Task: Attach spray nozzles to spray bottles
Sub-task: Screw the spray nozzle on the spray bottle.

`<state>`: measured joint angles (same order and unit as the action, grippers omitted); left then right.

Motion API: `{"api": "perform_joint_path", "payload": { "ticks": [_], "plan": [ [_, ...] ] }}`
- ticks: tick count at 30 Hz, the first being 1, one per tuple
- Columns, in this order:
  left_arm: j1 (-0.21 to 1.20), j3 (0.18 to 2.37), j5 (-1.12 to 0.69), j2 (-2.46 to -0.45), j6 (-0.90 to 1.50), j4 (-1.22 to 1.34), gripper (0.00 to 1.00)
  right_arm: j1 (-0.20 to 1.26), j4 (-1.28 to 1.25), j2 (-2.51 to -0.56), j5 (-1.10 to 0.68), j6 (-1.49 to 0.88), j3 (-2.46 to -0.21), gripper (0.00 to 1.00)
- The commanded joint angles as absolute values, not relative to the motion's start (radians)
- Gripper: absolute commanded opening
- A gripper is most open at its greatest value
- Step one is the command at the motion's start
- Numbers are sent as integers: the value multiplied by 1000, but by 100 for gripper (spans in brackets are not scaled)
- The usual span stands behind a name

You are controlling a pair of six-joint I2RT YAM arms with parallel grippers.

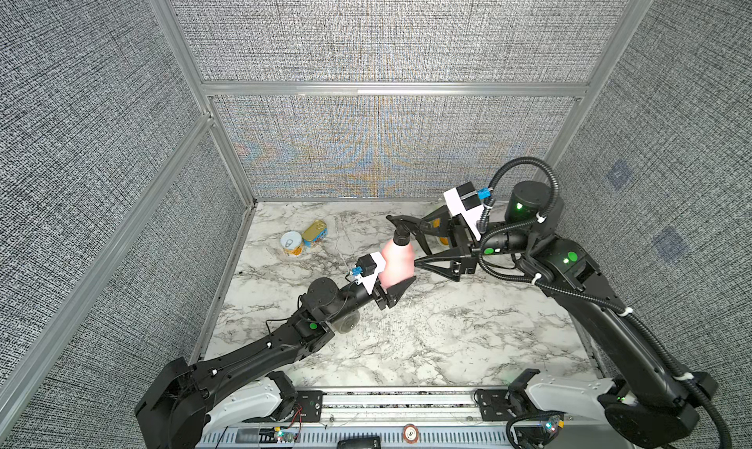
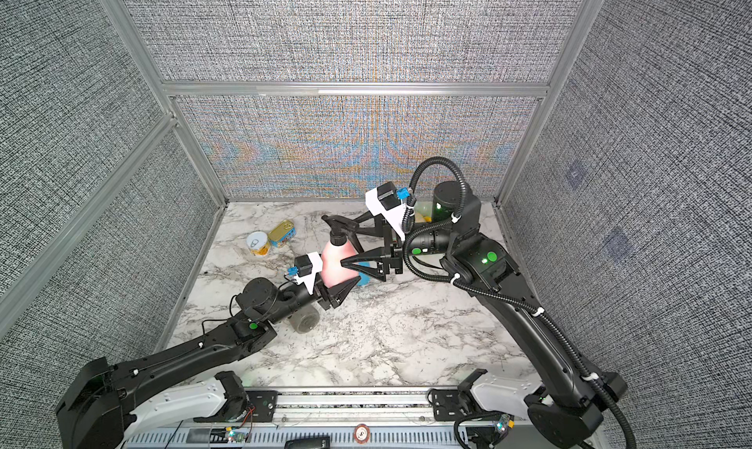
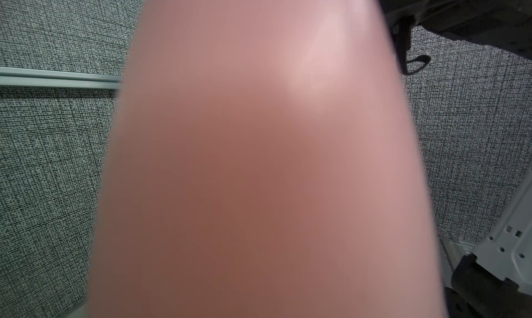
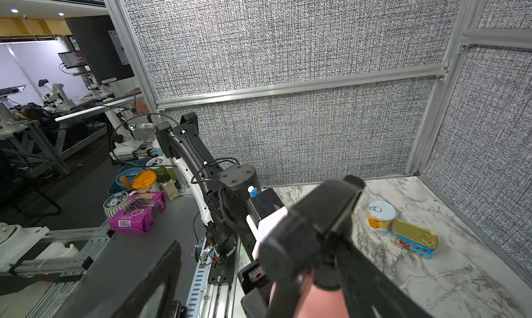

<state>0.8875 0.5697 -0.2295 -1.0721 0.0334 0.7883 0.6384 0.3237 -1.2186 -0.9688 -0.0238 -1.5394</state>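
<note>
Well to the left of the pink bottle (image 1: 396,264), toward the back wall, two tins (image 1: 291,243) rest on the marble table (image 1: 407,345). They are no part of the job. Also left of the pink bottle but toward the front, a grey bottle (image 2: 305,319) shows half hidden under the left arm, with no nozzle visible on it.

The left gripper (image 1: 394,283) pinches the pink bottle low on its body and holds it clear of the table. The bottle's long axis is nearly upright, neck up. On that neck sits the black nozzle (image 1: 401,228), its spout pointing left and away.

Just right of the pink bottle, the right gripper (image 1: 413,243) reaches in from the right with its jaws spread. One finger lies beyond the nozzle and the other on the near side, at the bottle's shoulder. I cannot tell whether either touches.

The nozzle therefore lies straight ahead between the right jaws, and the right arm is the one placed to work it. The coming move is probably to close on the collar and turn it about the bottle's upright axis while the left arm holds firm. Whether the nozzle is already seated cannot be told.

The left wrist view gives only a pink blur of the bottle (image 3: 259,158). The right wrist view shows the nozzle (image 4: 316,230) close up on the pink neck, between the fingers. Only a top view shows a blue bottle (image 2: 365,278) just right of the pink bottle, behind the near finger.
</note>
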Motion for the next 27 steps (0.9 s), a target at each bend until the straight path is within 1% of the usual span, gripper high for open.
{"api": "perform_joint_path", "payload": {
  "ticks": [1, 7, 12, 16, 18, 22, 27],
  "plan": [
    [887, 569, -215, -1073, 18, 819, 54, 677, 356, -1218, -945, -19, -1546, 86],
    [887, 570, -216, -1074, 18, 818, 54, 721, 411, -1224, -900, 5, -1561, 85],
    [887, 568, -213, -1072, 15, 816, 54, 724, 425, -1178, -846, 5, -1532, 81],
    [887, 569, -209, -1070, 12, 816, 54, 718, 407, -1114, -747, 1, -1469, 78],
    [887, 568, -210, -1070, 12, 816, 54, 706, 383, -1094, -710, -16, -1442, 75],
    [887, 570, -226, -1071, 12, 814, 54, 679, 327, -1106, -546, -60, -1428, 75],
    [887, 571, -234, -1066, 14, 812, 54, 675, 336, -1196, -591, -69, -1524, 75]
  ]
}}
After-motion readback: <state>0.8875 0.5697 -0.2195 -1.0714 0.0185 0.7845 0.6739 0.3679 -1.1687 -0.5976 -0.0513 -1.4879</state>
